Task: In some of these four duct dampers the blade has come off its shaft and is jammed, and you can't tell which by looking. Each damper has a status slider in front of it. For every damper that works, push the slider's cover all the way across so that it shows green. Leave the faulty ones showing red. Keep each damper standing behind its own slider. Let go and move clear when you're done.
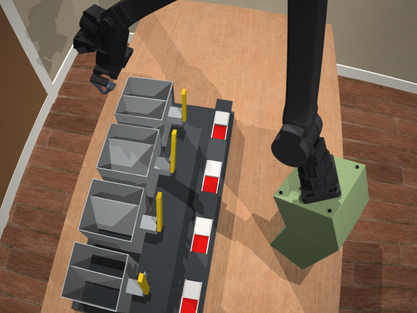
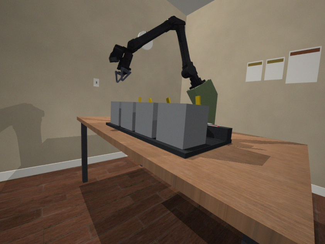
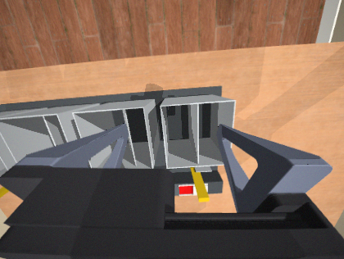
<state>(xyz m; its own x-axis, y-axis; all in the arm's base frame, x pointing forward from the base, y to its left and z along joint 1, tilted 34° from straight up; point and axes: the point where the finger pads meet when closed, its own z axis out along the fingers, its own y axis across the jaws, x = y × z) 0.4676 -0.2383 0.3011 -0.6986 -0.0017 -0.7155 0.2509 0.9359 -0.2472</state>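
Note:
Four grey open-topped dampers stand in a row in the top view: farthest, second, third and nearest. Each has a yellow handle: farthest, second, third, nearest. The nearest handle looks shorter and leans differently. The four sliders, farthest, second, third and nearest, all show red beside white covers. My gripper is open and empty, high above the row's far end.
The dampers and sliders share a dark base tray on the wooden table. The green arm mount stands on the slider side. The table edge runs close behind the dampers.

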